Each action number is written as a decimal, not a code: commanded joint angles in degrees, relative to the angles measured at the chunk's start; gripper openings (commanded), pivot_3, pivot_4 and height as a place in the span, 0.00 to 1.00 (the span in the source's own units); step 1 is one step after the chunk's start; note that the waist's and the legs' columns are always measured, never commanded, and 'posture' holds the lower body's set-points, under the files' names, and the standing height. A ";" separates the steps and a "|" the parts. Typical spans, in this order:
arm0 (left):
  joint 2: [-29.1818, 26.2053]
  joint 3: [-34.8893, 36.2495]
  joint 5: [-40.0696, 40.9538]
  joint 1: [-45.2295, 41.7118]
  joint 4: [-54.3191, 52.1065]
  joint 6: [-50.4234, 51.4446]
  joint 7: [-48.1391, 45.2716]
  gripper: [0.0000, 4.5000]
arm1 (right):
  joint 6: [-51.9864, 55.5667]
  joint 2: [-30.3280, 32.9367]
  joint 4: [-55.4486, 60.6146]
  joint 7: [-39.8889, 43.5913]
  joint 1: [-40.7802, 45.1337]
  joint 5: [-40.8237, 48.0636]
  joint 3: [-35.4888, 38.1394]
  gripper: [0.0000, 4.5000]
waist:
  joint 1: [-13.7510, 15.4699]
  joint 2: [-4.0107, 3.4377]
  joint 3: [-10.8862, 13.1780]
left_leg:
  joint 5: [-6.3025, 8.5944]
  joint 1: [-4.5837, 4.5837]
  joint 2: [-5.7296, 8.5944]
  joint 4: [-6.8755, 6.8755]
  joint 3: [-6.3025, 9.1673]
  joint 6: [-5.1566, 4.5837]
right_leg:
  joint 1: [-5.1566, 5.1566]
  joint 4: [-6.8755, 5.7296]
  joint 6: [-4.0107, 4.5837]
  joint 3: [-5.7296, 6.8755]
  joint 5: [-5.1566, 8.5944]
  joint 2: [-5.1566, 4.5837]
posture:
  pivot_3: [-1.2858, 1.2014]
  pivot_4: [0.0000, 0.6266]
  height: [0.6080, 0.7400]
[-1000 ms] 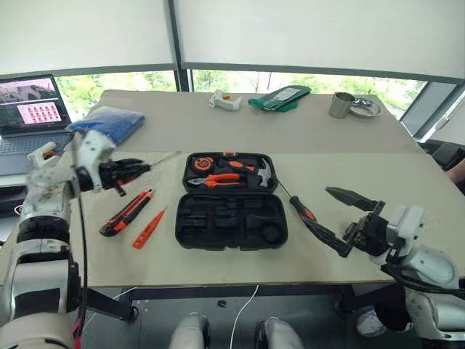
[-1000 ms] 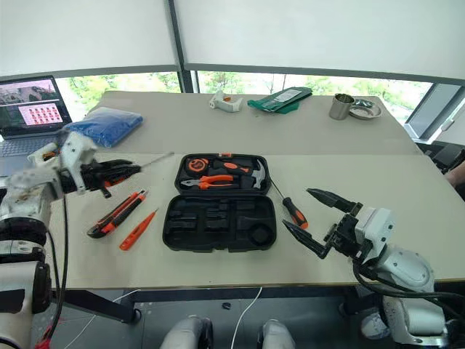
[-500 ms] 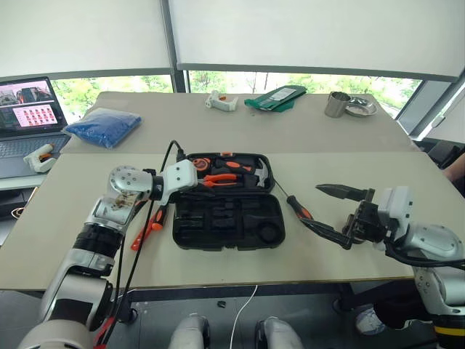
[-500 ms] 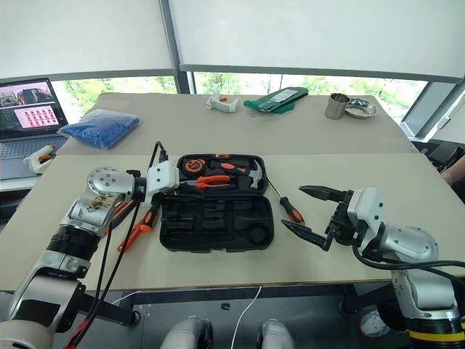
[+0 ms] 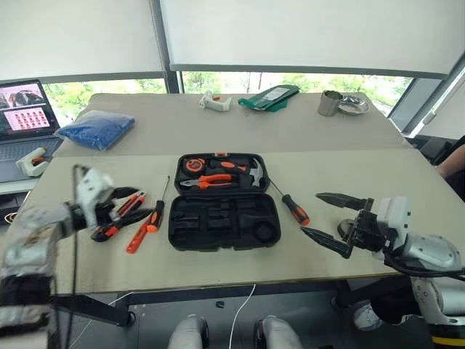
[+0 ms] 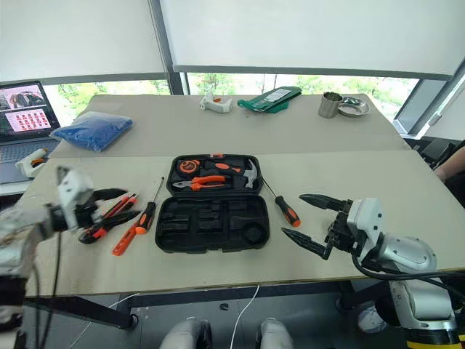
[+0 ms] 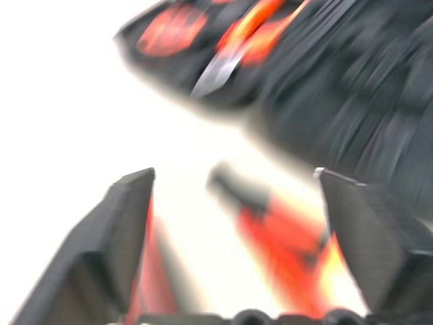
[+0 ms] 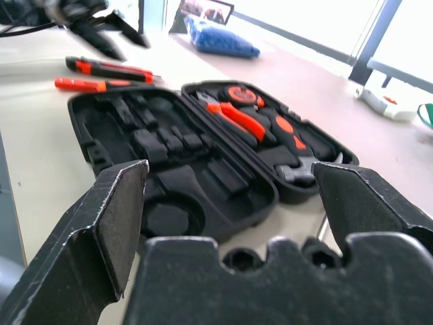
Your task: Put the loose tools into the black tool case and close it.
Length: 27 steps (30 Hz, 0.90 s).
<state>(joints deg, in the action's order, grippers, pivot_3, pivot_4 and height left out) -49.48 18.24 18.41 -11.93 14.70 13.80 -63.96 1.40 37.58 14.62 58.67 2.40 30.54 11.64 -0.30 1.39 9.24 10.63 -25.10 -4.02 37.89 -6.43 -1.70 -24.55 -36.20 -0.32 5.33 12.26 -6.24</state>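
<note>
While both tools gape empty, the left tool (image 5: pixel 123 204) hovers over the utility knife (image 5: pixel 116 215) beside the open case (image 5: pixel 221 224)

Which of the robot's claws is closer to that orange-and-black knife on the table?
Left. The left gripper hovers open right over the utility knife; the right gripper hangs open far across the black tool case.
</note>
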 commanded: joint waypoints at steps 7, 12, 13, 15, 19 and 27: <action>-1.64 13.04 7.62 12.09 -11.18 10.51 6.02 0.98 | -2.92 -1.41 0.54 1.20 0.94 -0.88 -1.81 1.00 | 1.79 -0.04 0.03 | 0.06 -0.03 0.09 0.00 -0.05 0.02 | -0.27 0.08 0.24 0.08 0.14 -0.31 | 0.52 0.24 1.00; -0.04 8.78 12.73 6.75 -26.53 27.81 17.15 0.98 | -2.70 -1.34 -0.11 1.56 2.02 -0.95 -2.12 1.00 | 2.50 -0.03 0.03 | 0.06 -0.05 0.09 0.00 -0.05 0.02 | -0.26 0.10 0.24 0.03 0.09 -0.29 | 0.52 0.24 1.00; 0.59 7.28 13.50 4.65 -28.91 32.05 20.33 0.98 | -2.60 -1.28 -0.11 1.60 2.14 -0.92 -2.13 1.00 | 2.59 -0.03 0.03 | 0.06 -0.05 0.10 0.00 -0.05 0.02 | -0.24 0.06 0.23 0.03 0.08 -0.27 | 0.52 0.24 1.00; 1.46 3.62 12.79 1.75 -32.29 38.00 25.26 0.98 | -2.34 -1.16 -0.04 1.54 2.37 -0.82 -2.12 1.00 | 2.52 -0.04 0.03 | 0.04 -0.05 0.15 0.00 -0.04 0.02 | 0.01 0.00 0.18 0.02 0.05 -0.22 | 0.52 0.24 1.00; 3.72 -2.14 9.88 -0.37 -35.59 41.15 31.43 0.98 | -2.02 -0.99 0.28 1.16 2.34 -0.62 -1.81 1.00 | 1.53 -0.04 0.03 | 0.01 0.01 0.16 0.00 -0.08 -0.02 | 0.10 0.05 -0.16 -0.08 -0.14 -0.01 | 0.52 0.24 1.00; 11.76 -7.94 5.16 -2.21 -35.01 41.44 41.40 0.98 | -1.46 -0.87 1.87 -0.17 1.33 -0.41 -1.22 1.00 | 1.14 -0.04 0.03 | -0.13 0.02 0.13 -0.01 -0.02 -0.21 | 0.11 0.03 -0.14 -0.07 -0.11 0.08 | 0.52 0.24 1.00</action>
<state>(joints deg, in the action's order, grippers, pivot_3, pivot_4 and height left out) -38.10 10.86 24.52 -13.10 -19.42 55.52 -23.99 0.14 36.30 14.26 58.97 3.53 29.42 8.85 0.84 1.35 9.28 10.63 -25.08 -3.87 37.88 -6.45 -1.70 -24.43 -36.18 -0.45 5.26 12.16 -6.18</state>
